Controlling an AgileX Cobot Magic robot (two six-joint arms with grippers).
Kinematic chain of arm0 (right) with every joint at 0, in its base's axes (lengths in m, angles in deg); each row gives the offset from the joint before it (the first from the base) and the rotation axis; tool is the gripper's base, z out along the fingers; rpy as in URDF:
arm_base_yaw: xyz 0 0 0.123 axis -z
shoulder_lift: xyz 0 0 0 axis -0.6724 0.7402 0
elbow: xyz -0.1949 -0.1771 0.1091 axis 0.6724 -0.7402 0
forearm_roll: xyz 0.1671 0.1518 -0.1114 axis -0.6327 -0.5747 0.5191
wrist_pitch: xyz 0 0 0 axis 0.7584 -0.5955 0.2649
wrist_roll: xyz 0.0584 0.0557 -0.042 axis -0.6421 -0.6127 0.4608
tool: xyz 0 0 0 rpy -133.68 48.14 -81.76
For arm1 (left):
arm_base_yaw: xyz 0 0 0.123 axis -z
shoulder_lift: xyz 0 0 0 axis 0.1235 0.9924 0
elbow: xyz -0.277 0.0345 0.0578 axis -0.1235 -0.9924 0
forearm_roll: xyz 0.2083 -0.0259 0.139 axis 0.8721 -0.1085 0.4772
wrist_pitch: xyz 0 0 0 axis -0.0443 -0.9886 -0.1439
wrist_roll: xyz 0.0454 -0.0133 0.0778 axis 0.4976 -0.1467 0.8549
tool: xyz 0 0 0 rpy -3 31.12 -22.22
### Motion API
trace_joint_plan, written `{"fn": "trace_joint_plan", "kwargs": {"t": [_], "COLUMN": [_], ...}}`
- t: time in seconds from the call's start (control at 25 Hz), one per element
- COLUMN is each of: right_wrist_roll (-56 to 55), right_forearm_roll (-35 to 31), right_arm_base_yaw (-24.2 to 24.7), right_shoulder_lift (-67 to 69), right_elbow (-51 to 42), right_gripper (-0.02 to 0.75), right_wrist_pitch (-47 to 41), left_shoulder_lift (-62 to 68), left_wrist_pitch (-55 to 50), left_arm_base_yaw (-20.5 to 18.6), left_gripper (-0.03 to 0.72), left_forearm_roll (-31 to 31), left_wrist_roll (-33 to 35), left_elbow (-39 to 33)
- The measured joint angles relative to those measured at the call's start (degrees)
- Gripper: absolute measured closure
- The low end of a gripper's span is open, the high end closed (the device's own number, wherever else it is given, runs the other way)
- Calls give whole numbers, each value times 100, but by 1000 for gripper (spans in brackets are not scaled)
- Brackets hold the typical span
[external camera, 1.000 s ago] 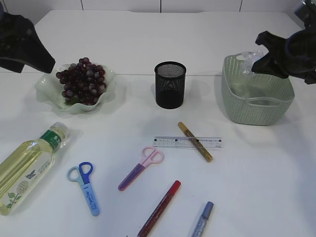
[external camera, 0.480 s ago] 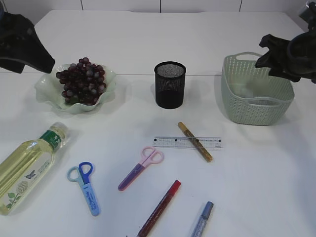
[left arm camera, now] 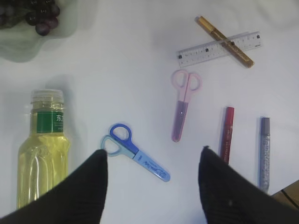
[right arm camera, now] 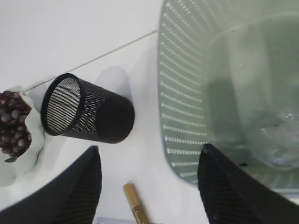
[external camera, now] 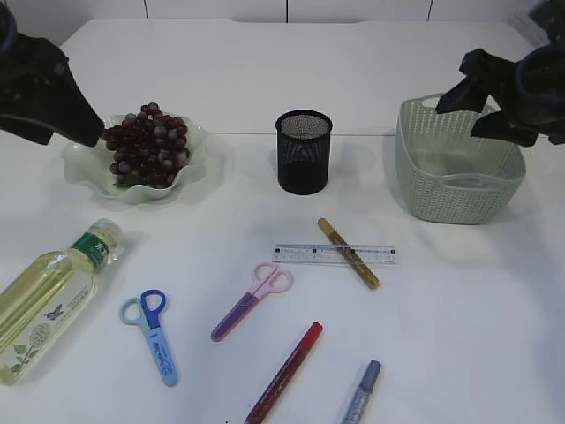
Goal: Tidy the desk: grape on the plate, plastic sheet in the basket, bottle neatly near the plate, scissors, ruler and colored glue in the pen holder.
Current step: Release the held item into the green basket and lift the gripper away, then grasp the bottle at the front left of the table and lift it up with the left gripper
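Note:
The crumpled plastic sheet (right arm camera: 276, 134) lies inside the green basket (external camera: 459, 190). My right gripper (external camera: 461, 110) hangs open and empty above the basket. My left gripper (left arm camera: 153, 156) is open and empty, high over the blue scissors (left arm camera: 135, 153) and the bottle (left arm camera: 44, 149) lying on its side. The grapes (external camera: 148, 146) sit on the green plate (external camera: 84, 163). Pink scissors (external camera: 252, 300), the ruler (external camera: 309, 254) with a gold glue stick (external camera: 349, 253) across it, a red glue stick (external camera: 284, 371) and a silver-blue one (external camera: 362, 393) lie on the table. The black pen holder (external camera: 304, 152) looks empty.
The picture's bottom edge cuts off the red and silver-blue glue sticks in the exterior view. A seam line runs across the table behind the pen holder and the basket.
My right gripper has opened and the plastic sheet has dropped from it into the basket. The left arm has shifted slightly toward the plate.

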Motion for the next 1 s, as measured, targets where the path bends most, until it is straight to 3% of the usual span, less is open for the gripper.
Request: {"fn": "trace_joint_plan", "kwargs": {"t": [0.08,0.28,0.4,0.6,1.0], "right_wrist_roll": [-422,-1916,-2475,-2701,-2714], "right_forearm_roll": [433,2761,3814,4303,4444], "right_arm_base_yaw": [0,0,0,0,0], "right_shoulder_lift": [-207,-786,-1143,-2052,-3620], "right_elbow": [0,0,0,-473,-1342], "right_gripper": [239,242,245,246,246], "right_wrist_pitch": [-186,-1101,-1724,-2130,-3034], "left_shoulder_lift": [0,0,0,0,0], "left_wrist_pitch": [-10,-22,-22,-35,-543], "left_arm_base_yaw": [0,0,0,0,0], "left_gripper": [245,252,253,253,253], "left_forearm_roll": [0,11,11,209,1677], "left_wrist_roll": [0,0,0,-47,-571], "left_elbow": [0,0,0,0,0]}}
